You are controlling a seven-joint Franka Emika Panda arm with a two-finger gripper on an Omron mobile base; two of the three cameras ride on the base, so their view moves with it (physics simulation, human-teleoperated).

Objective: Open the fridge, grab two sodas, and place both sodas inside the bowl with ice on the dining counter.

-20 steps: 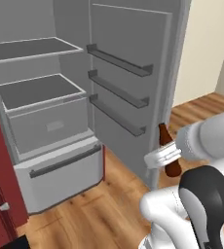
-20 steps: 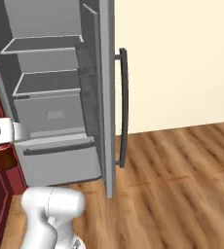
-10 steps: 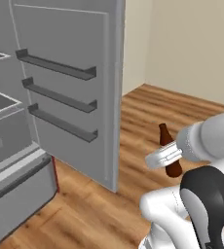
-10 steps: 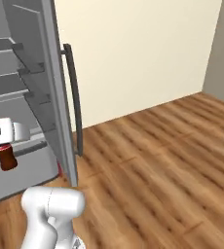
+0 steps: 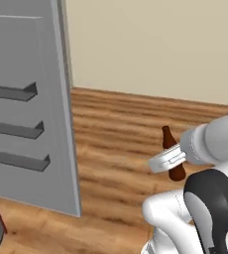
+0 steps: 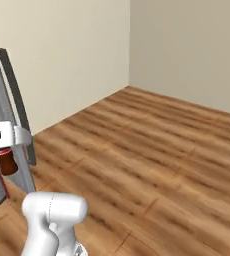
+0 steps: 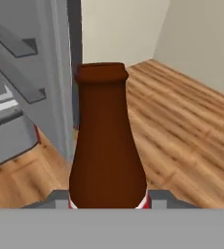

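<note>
A dark brown soda bottle (image 5: 172, 154) stands upright between the gripper's fingers, neck above them. The light grey fridge (image 5: 34, 129) door stands open beyond it.

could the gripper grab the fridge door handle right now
Probably not. The gripper is shut on a soda bottle, so its jaws are taken. The dark fridge handle sits on the open door's outer face, off to the side of the gripper.

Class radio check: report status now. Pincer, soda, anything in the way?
Pincer shut on soda, bottle upright. Fridge door open, on the left. Bare wood floor ahead, nothing blocking.
</note>
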